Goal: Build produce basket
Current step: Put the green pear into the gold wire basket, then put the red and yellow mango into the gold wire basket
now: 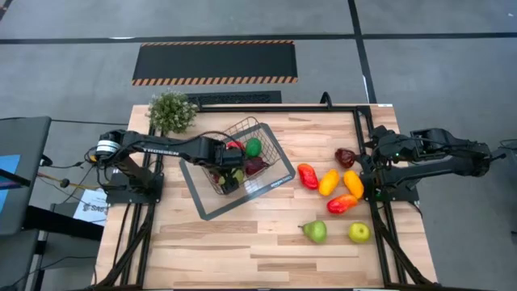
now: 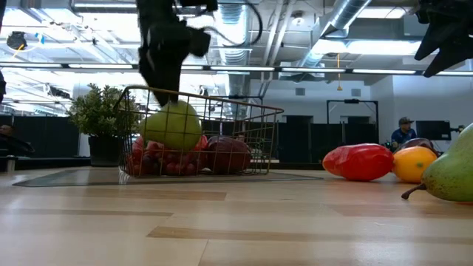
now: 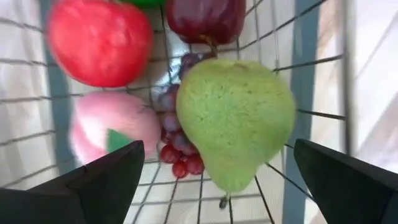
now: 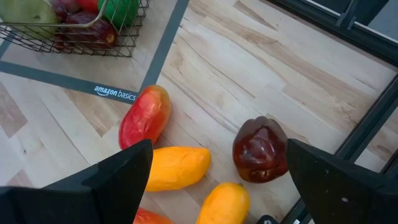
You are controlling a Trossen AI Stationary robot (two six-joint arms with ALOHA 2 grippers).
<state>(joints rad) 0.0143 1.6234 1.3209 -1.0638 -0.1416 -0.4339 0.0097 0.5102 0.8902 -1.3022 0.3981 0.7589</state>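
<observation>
One basket (image 1: 275,166), seven loose produce pieces (image 1: 329,182) on the table, one potted plant (image 1: 171,111).

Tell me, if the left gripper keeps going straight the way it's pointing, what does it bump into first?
Probably the green pear. The left gripper points down into the basket, its fingers open, and the pear lies right ahead of them on the grapes. The depth is hard to judge.

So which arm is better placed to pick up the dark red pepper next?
The right: its open claw hovers over the dark red pepper, while the left claw is over the basket.
</observation>
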